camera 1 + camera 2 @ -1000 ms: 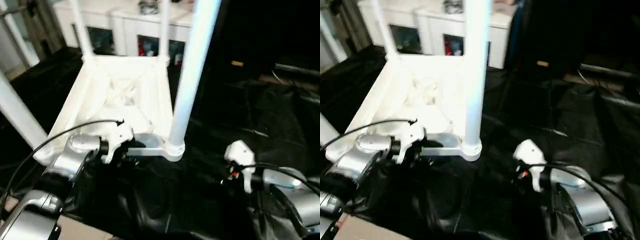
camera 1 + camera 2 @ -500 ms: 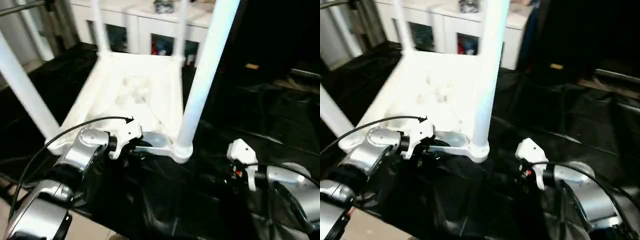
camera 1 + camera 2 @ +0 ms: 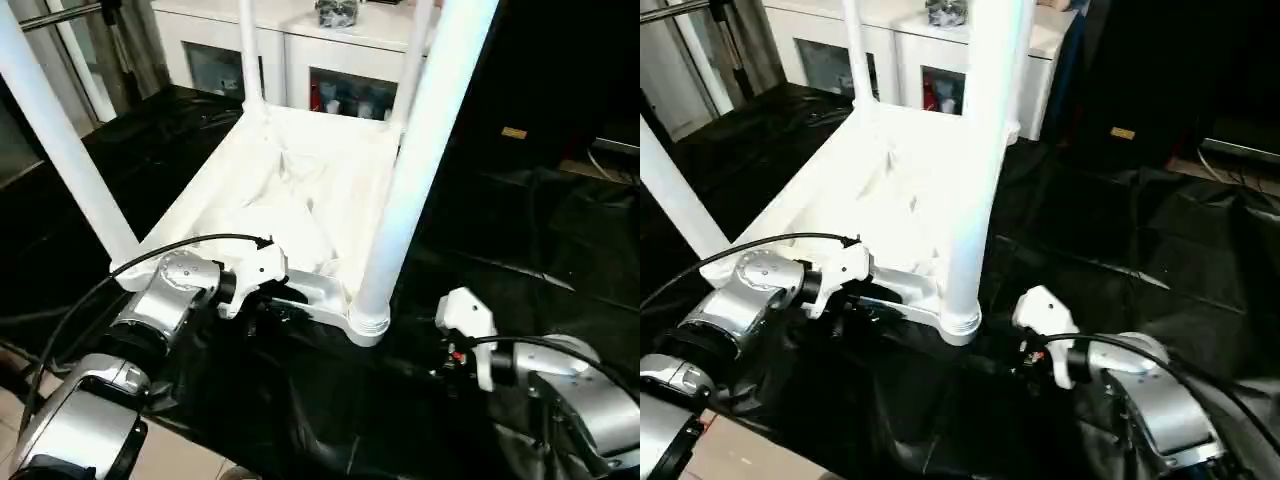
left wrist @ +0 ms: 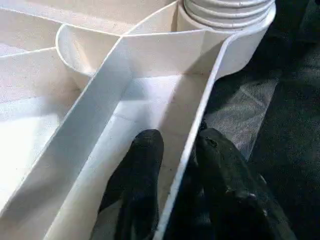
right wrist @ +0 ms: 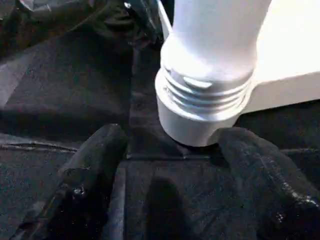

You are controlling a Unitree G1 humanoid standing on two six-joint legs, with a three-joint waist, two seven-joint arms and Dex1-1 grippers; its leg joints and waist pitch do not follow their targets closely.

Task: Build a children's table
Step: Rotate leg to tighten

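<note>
Children's table (image 3: 300,190) upside down on black sheeting (image 3: 520,250), ribbed underside up, four tube legs pointing up. Landmark for all positions: near-right corner socket (image 3: 368,325), the one closest to both grippers.

Left of the socket: left gripper (image 4: 172,165) at the table's near edge wall (image 4: 195,135), just beside the socket. Black fingers (image 4: 142,160) pinched on that thin wall, one inside the ribbed channel, the other outside against the sheeting side. Silver left forearm (image 3: 160,310) running away from the socket toward the near-left, black cable (image 3: 150,262) arched over it.

Further left of the socket: near-left leg (image 3: 65,150) upright in its own corner, slanting up out of frame.

Beyond the socket: ribbed underside with diagonal ribs; two far legs (image 3: 247,55) upright at the far corners; white cabinet with glass doors (image 3: 330,60) behind them.

At the socket: near-right leg (image 3: 420,150) seated upright, threaded collar (image 5: 200,100) visible at the joint, socket base resting on the sheeting.

Right of the socket: right gripper (image 5: 172,150) low over the sheeting, pointed at the socket. Fingers (image 5: 95,150) spread wide, one on either side of the collar, apart from it, nothing held. White wrist housing (image 3: 465,315) and silver right forearm (image 3: 585,390) trailing off to the near-right.
</note>
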